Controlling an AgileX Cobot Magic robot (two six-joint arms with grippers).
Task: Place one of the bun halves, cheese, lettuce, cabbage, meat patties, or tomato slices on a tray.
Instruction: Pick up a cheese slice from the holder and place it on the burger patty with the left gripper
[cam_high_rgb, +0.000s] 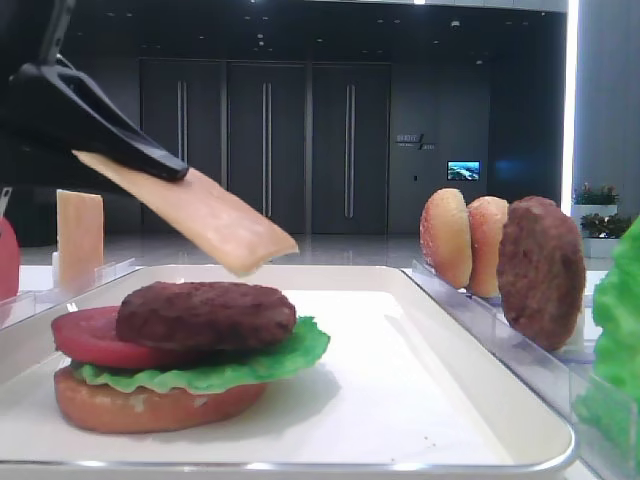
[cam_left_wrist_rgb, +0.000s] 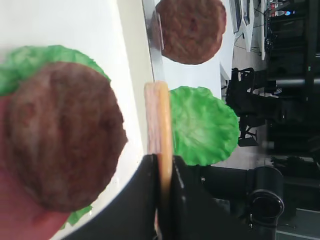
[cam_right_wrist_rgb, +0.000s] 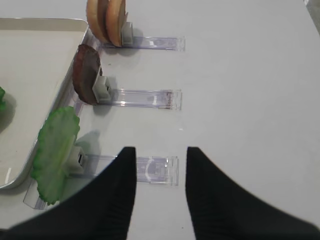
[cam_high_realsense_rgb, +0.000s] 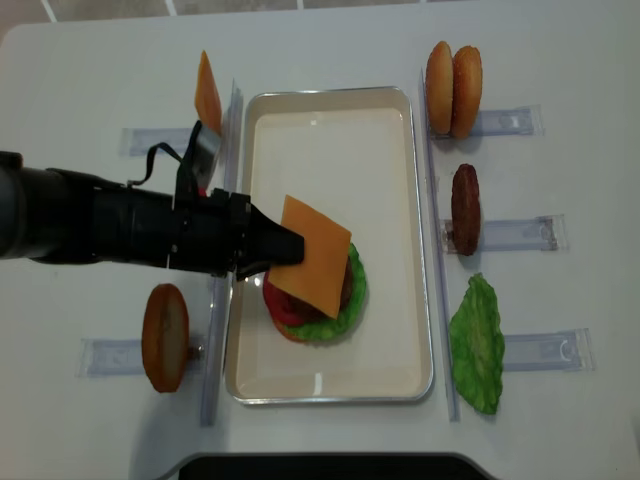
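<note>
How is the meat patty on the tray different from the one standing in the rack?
The patty on the stack lies flat, resting on a tomato slice and lettuce inside the tray. The patty in the clear rack stands upright on its edge, outside the tray's right rim, with nothing under or over it. Both are dark-brown, rough-surfaced round discs that look about the same width.

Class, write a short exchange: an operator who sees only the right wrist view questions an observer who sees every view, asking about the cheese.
Operator: Where is the cheese?
Observer: The left gripper is shut on the cheese, tilted above the stack on the tray.
Operator: What tops that stack?
Observer: A meat patty, over a tomato slice, lettuce and a bun half.
</note>
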